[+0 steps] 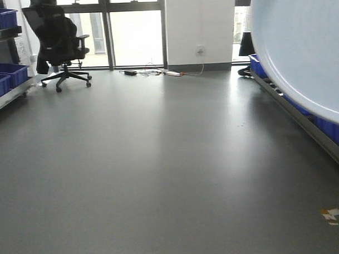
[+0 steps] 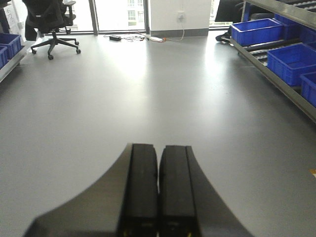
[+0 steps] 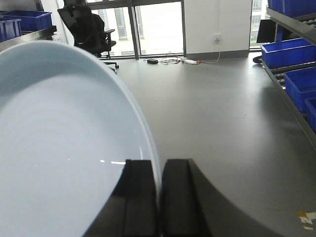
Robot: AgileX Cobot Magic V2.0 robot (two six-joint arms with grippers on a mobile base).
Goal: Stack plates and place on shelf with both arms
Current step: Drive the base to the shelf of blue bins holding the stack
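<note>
Right gripper (image 3: 159,165) pinches the plate (image 3: 59,148) by its rim, fingers clamped on the thin edge. It hangs in the air on the robot's right, tipped steeply up with its hollow face turned leftward; being round, it has no long axis. It looks light, stiff and slick, so a single rim hold may let it swing, and a second hold on the opposite rim would steady it. Left gripper (image 2: 158,148) is empty, fingers pressed together. Beyond lie floor (image 2: 148,89), shelf (image 2: 269,74), crates (image 2: 256,30) and chair (image 2: 49,19).
</note>
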